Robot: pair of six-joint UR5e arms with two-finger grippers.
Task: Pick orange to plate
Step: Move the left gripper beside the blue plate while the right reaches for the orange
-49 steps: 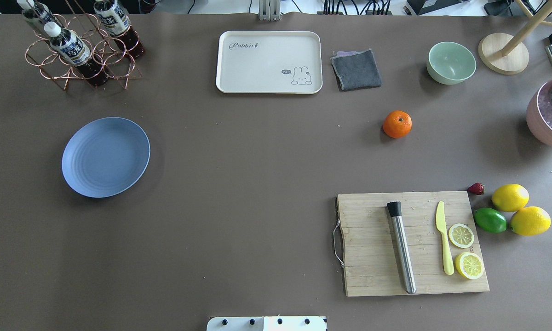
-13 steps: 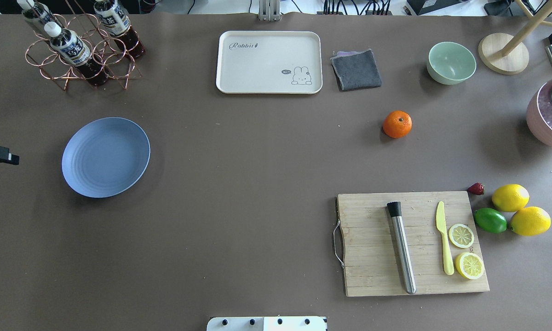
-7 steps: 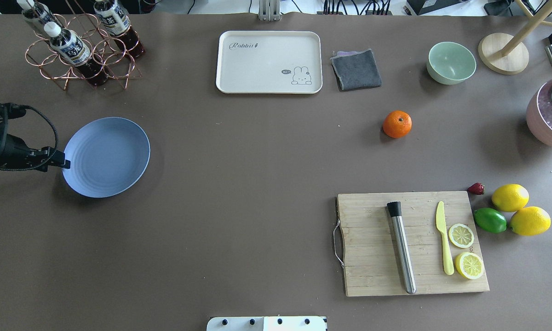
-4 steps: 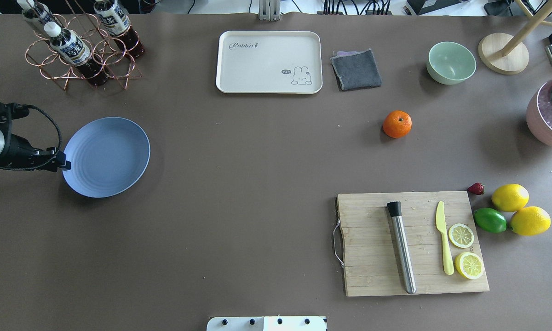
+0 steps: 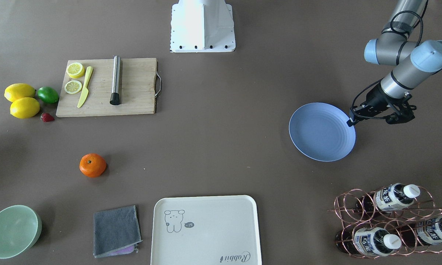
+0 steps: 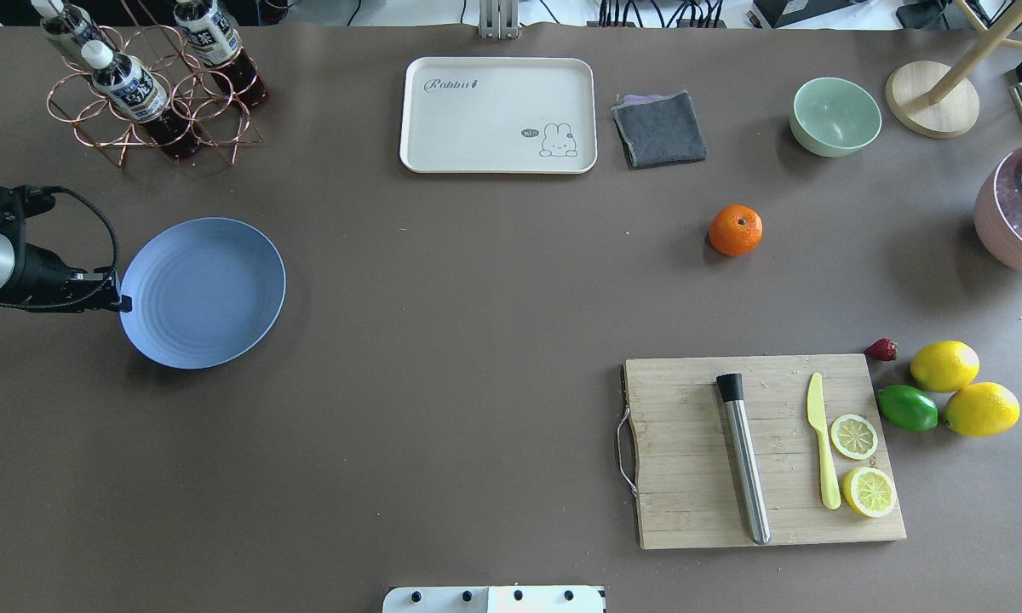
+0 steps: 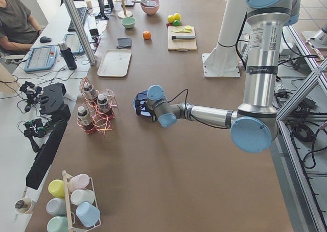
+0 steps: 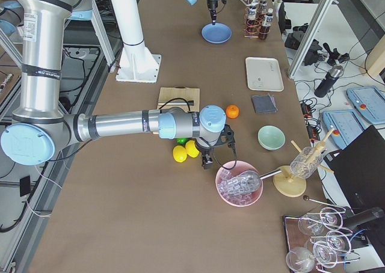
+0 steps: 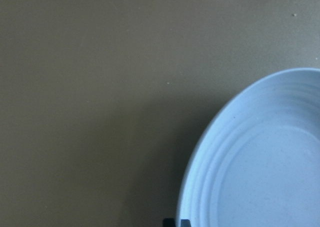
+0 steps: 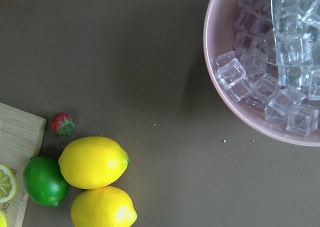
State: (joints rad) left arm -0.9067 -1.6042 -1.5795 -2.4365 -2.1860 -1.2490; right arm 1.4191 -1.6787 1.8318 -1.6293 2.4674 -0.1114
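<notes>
Left gripper [image 6: 124,302] at plate [image 6: 204,294] rim, closed on it, orange [image 6: 735,230] well apart, near grey cloth [image 6: 660,129] and green bowl [image 6: 835,115].

Brown table [image 6: 443,340] carries plate [image 6: 203,293], orange [image 6: 735,230], tray [image 6: 498,115], cloth [image 6: 659,129], green bowl [image 6: 835,116], cutting board [image 6: 681,460], lemons [image 6: 944,365], lime [image 6: 907,408].

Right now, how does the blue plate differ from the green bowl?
The plate is periwinkle blue; the bowl is pale green. The plate is shallow and wide; the bowl is deeper and narrower. The left pincer is at the plate's rim; nothing touches the bowl. Both are round and empty.
</notes>
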